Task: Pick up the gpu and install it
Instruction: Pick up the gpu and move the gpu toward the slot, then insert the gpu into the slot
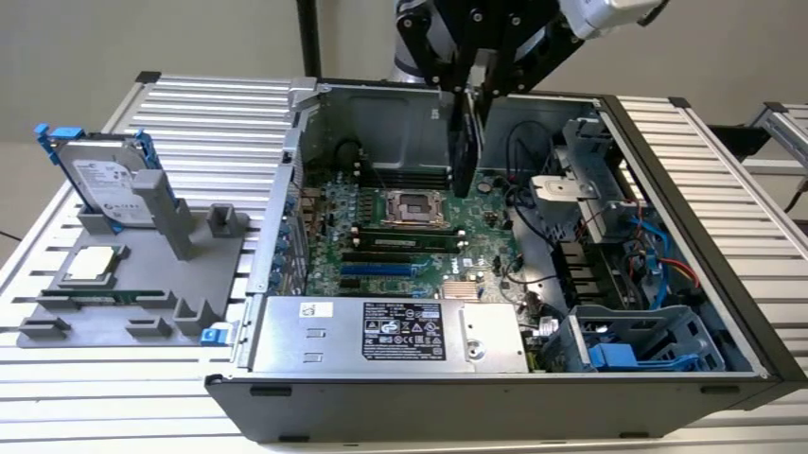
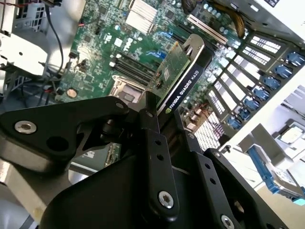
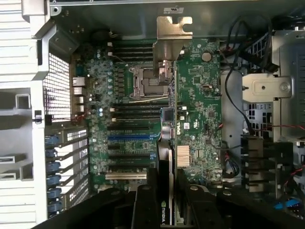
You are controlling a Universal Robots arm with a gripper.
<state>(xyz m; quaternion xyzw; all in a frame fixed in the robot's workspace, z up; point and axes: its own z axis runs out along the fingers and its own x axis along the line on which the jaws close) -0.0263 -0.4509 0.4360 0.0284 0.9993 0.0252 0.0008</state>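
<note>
Exterior view: the black hand (image 1: 470, 90) hangs over the open computer case (image 1: 505, 407), clamped on the gpu (image 1: 463, 151). The card is edge-on to the camera. Its long axis runs roughly level above the motherboard (image 1: 378, 236), between the near and far sides of the case, and its near end is clear of the board, just to the exterior view's right of the processor socket (image 1: 411, 206). The blue expansion slot (image 1: 378, 269) lies nearer the camera and toward the exterior view's left of the card. The case rests on its side on a slatted metal table (image 1: 189, 104). A grey fixture tray (image 1: 139, 274) stands beside it carrying a hard drive (image 1: 108, 184).

Second wrist view: the black fingers (image 2: 152, 143) press on both faces of the gpu (image 2: 183, 71). The card juts out from them over the motherboard (image 2: 95, 38), green face to one side and black cooler to the other.

First wrist view: looking down on the card's edge from the hand (image 3: 167, 205), the gpu (image 3: 167, 157) shows as a thin line ending in its silver bracket (image 3: 171, 40), the part farthest from the grip. The expansion slots (image 3: 127, 137) lie flat on the board to one side of that line, not beneath it. By these pictures the card is lifted but not seated. Cables and a drive cage crowd the case on the card's other side.
</note>
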